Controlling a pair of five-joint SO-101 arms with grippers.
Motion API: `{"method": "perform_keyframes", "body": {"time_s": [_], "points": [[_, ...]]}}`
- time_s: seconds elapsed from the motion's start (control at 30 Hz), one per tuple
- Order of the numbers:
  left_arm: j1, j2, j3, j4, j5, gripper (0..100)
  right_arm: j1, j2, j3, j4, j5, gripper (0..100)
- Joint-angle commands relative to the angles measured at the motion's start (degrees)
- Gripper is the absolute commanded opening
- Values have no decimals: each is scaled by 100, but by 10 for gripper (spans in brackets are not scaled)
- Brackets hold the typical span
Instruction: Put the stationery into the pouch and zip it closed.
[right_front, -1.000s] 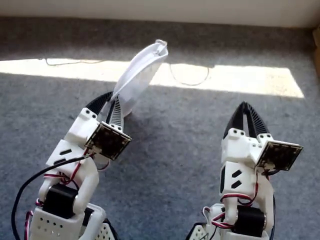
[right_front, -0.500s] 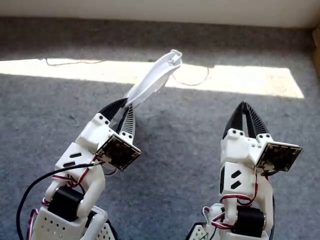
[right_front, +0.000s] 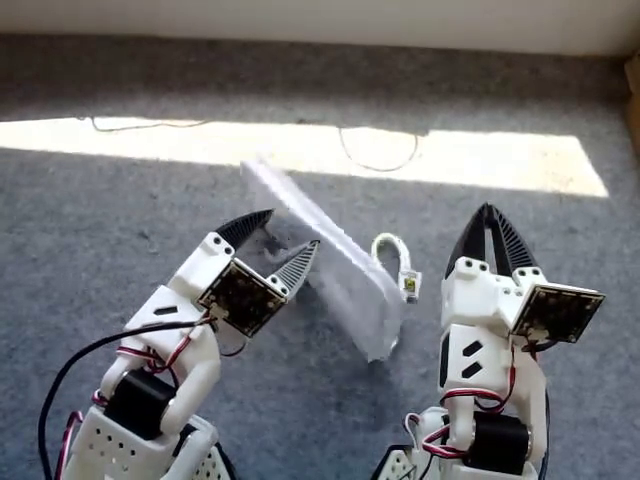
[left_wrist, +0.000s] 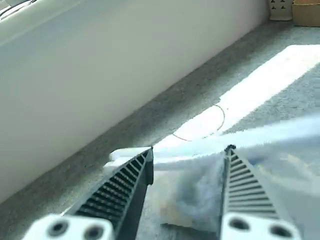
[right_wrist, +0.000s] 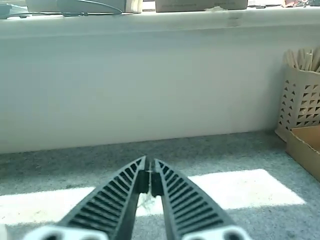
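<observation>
my left gripper (right_front: 293, 228) is spread wide with nothing between its fingers. my right gripper (right_front: 488, 210) is pressed together, pinching nothing. the long clear soft plastic pouch (right_front: 330, 260) lies slantwise on the grey carpeted tabletop (right_front: 120, 210) between my two arms, just beside my left fingertips; i cannot tell if it touches them or lies flat.

it looks light and limp, so i judge it will sag and fold from any single hold. a pinch on the seam near the mouth seems best, with the white cord loop with a small tab (right_front: 406, 278) left free for zipping.

the high view shows the pouch's whole length and that loop. my left wrist view shows the left gripper (left_wrist: 190, 148) with the pouch (left_wrist: 260, 137) edge crossing close beyond its tips. my right wrist view shows the right gripper (right_wrist: 149, 160) facing the wall.
</observation>
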Motion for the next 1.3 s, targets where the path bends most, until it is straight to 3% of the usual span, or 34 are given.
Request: {"method": "perform_keyframes", "body": {"time_s": [0.0, 0.53, 0.8, 0.93, 1.1, 1.27], "points": [[84, -75, -75, -53, 88, 224, -48, 4, -66, -127, -53, 5], [22, -75, -734, 492, 501, 217, -48, -4, -101, -127, -18, 5], [-752, -75, -734, 484, 501, 11, -418, -13, -163, -119, -9, 5], [-1068, -75, -734, 510, 510, 9, -857, -22, -136, -101, -9, 5], [-1429, -75, -681, 589, 519, 9, -884, -40, -110, -92, -9, 5], [-1525, -75, -681, 1345, 519, 11, -884, -347, 145, 593, -9, 5]]}}
